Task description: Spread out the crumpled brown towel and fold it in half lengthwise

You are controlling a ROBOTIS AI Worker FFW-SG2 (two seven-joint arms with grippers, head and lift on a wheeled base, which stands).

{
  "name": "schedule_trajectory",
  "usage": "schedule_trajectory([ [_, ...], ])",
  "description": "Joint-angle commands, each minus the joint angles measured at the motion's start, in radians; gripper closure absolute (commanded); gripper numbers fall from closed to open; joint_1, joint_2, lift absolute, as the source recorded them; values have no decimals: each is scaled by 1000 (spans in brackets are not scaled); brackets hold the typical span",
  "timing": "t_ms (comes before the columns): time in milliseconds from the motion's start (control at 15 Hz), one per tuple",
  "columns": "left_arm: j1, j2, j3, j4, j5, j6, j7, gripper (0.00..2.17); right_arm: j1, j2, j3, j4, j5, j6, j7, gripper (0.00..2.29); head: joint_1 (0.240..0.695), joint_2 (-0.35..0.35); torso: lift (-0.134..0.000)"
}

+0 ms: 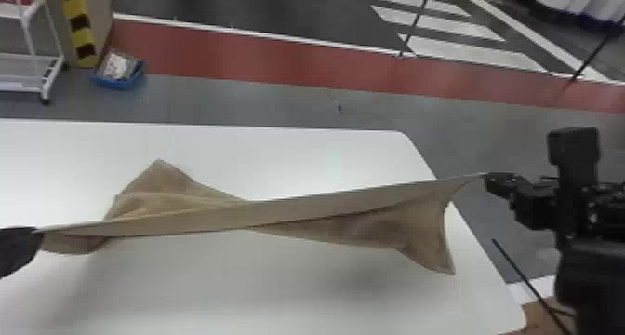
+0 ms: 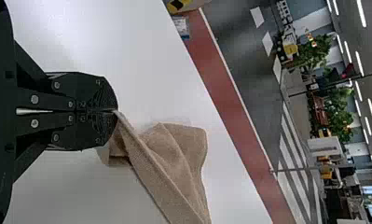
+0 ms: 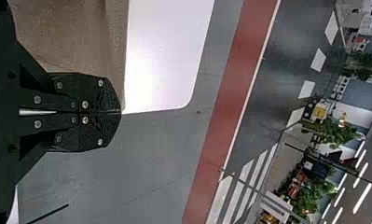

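pinching taut towel (image 1: 279, 214) | left gripper (image 1: 36, 231) over table (image 1: 242, 283) | right gripper (image 1: 487, 176) beyond it

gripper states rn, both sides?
Left gripper: closed, pinching one end of the brown towel at the head view's left edge.
Right gripper: closed on the towel's other end, beyond the table's right edge.

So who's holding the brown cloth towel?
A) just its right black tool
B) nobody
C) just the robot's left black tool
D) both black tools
D: the left black tool and the right black tool are each shut on part of the towel, and it stretches between them.
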Motion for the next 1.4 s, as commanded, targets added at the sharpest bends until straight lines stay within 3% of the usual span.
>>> schedule_trajectory([
  [0,-38,1,43,-5,-2,7,-27,2125,-6,-19,4,-1,-15,7,-6,1750,695,-350,-125],
  [200,-173,13,33,-11,-18,28,-36,2125,-60,-41,81,2,1,38,-29,1750,695,-320,-125],
  [267,-255,15,0,-10,-41,74,-36,2125,-109,-70,144,25,14,87,-38,1750,695,-309,-125],
  [400,-445,12,-82,53,-45,203,-24,2125,-256,-96,253,117,34,188,-40,1750,695,-282,-125],
  [467,-554,6,-132,130,-70,221,-21,2125,-358,-97,308,193,49,216,-43,1750,650,-258,-125],
  [600,-732,-13,-193,285,-84,237,-13,2125,-525,-80,393,341,83,231,-64,1750,592,-235,-125],
  [733,-888,-56,-217,430,-91,243,-9,2125,-681,-28,420,491,132,204,-84,1750,537,-217,-125],
  [800,-942,-71,-221,487,-96,240,-1,2125,-747,-10,425,546,138,191,-101,1750,486,-204,-125],
  [1000,-1105,-83,-214,598,-96,240,19,2125,-954,13,428,695,169,148,-123,1750,408,-183,-125],
  [1067,-1121,-77,-198,587,-99,243,14,2125,-1002,5,420,700,156,152,-123,1750,381,-178,-125],
  [1133,-1112,-57,-165,550,-90,243,8,2125,-1007,-1,419,696,143,170,-121,1750,320,-168,-125],
  [1200,-1071,-31,-127,510,-70,243,2,2125,-968,-21,419,655,124,198,-110,1750,291,-163,-125],
  [1333,-850,25,-55,292,-45,243,-9,2125,-717,-102,371,384,-9,330,-95,1750,269,-150,-125],
])
